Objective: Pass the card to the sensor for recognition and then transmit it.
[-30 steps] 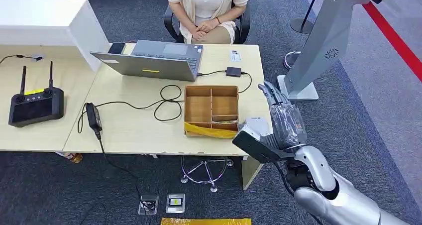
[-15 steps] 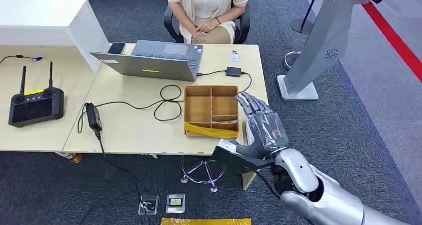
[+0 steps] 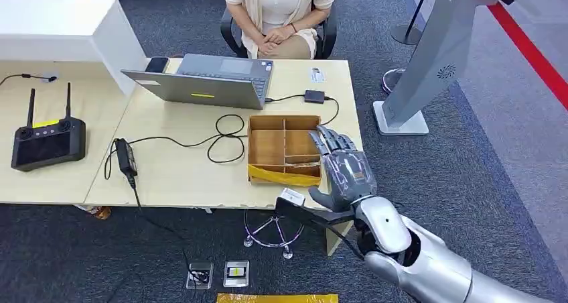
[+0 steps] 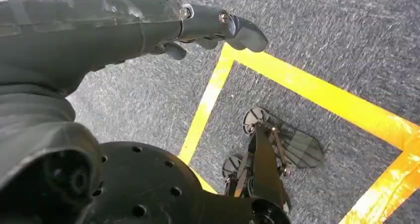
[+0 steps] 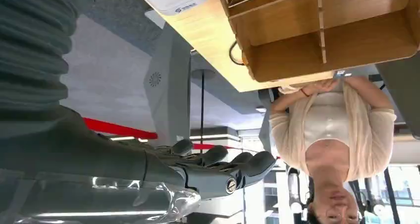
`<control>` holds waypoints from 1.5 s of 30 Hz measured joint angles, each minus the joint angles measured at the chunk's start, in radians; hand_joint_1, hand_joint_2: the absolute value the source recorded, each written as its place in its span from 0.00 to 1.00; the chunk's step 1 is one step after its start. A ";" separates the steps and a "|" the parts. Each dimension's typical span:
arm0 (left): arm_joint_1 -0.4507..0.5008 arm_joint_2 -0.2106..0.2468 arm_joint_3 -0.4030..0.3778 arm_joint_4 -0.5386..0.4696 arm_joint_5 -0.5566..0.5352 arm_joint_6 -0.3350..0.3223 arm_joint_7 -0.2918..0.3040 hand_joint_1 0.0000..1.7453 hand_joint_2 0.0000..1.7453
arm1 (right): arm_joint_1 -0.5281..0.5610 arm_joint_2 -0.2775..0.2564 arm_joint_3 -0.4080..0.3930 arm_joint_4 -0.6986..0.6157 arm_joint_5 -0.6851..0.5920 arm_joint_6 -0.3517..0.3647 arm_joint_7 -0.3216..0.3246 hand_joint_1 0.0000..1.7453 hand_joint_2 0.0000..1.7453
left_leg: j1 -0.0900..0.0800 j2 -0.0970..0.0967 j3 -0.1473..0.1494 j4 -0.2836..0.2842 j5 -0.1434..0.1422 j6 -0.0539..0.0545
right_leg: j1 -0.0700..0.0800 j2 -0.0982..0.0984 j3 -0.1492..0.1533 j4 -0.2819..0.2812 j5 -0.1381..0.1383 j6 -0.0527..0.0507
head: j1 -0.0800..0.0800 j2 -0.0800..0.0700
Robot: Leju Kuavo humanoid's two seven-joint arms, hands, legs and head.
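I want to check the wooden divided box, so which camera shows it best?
The head view: it shows the whole wooden box from above on the desk, with its compartments laid out and the right hand at its edge. The right wrist view shows part of it close up, turned. The left wrist view looks at the floor.

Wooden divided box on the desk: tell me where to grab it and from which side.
Probably best to take the wooden box by its right wall, coming down from above on the robot's right. Its top is open and its walls stand thin and upright, so fingers could go inside and the thumb outside. The right hand is beside that wall, holding nothing.
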 joint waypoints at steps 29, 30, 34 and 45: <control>0.000 0.003 -0.008 0.000 -0.036 -0.018 0.003 0.00 0.00 | -0.045 0.134 -0.021 0.274 -0.003 -0.032 -0.063 0.00 1.00 | 0.000 0.000 0.000 0.000 0.000 0.000 | 0.000 0.000 0.000 0.000 0.000 0.000 | 0.000 0.000; 0.000 0.003 -0.008 0.000 -0.038 -0.019 0.003 0.00 0.00 | -0.046 0.138 -0.021 0.282 -0.002 -0.032 -0.063 0.00 1.00 | 0.000 0.000 0.000 0.000 0.000 0.000 | 0.000 0.000 0.000 0.000 0.000 0.000 | 0.000 0.000; 0.000 0.003 -0.009 0.000 -0.041 -0.020 0.004 0.00 0.00 | -0.051 0.158 -0.021 0.312 0.002 -0.032 -0.071 0.00 1.00 | 0.000 0.000 0.000 0.000 0.000 0.000 | 0.000 0.000 0.000 0.000 0.000 0.000 | 0.000 0.000; 0.000 0.005 -0.009 0.000 -0.047 -0.034 0.002 0.00 0.00 | -0.053 0.190 -0.030 0.378 0.003 -0.051 -0.080 0.00 1.00 | 0.001 0.000 0.000 0.000 0.000 0.000 | 0.000 0.000 0.000 0.000 0.000 0.000 | 0.000 0.000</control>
